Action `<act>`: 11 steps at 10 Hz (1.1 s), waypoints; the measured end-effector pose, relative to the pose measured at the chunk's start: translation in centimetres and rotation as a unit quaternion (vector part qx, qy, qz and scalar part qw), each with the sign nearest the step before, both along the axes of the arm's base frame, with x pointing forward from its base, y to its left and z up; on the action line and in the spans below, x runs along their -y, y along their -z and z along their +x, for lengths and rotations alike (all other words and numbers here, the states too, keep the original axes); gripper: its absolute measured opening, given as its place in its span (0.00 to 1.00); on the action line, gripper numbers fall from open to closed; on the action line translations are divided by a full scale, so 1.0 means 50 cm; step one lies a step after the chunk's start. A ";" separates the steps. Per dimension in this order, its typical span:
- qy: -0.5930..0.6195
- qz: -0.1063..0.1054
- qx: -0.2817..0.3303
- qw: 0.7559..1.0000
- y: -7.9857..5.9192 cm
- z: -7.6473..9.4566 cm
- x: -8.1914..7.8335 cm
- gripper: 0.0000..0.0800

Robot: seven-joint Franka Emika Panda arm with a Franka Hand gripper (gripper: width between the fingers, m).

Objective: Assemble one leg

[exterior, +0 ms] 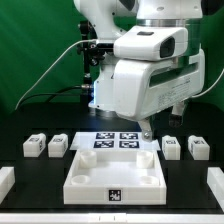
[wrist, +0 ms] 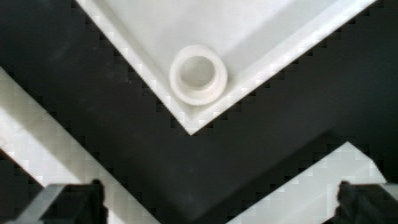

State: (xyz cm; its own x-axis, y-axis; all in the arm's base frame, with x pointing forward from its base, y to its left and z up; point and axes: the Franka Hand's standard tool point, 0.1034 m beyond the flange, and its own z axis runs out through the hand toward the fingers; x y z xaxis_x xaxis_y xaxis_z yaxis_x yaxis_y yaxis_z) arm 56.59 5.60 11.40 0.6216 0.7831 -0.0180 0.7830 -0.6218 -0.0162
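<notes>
Four small white legs with tag marks stand on the black table in the exterior view: two at the left (exterior: 35,145) (exterior: 58,147) and two at the right (exterior: 171,147) (exterior: 197,148). My gripper (exterior: 148,128) hangs over the back right of the large white tray-like piece (exterior: 80,172), apart from all the legs. In the wrist view my gripper (wrist: 217,205) is open and empty, with its dark fingertips (wrist: 68,205) far apart. Under it lies a white corner of the tray piece (wrist: 267,40) with a round socket (wrist: 196,75). No leg shows in the wrist view.
The marker board (exterior: 118,140) lies flat behind the tray piece, just beside my gripper. White parts sit at the front left edge (exterior: 5,180) and front right edge (exterior: 215,182) of the table. Other white edges (wrist: 27,140) show in the wrist view.
</notes>
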 end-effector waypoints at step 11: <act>-0.342 0.008 -0.006 0.940 0.035 -0.130 0.082 0.81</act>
State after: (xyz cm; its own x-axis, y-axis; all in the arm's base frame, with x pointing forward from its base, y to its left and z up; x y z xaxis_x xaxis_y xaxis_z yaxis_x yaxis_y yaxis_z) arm 50.08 1.52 9.66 -0.0276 0.9996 -0.0070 0.9991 0.0274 -0.0320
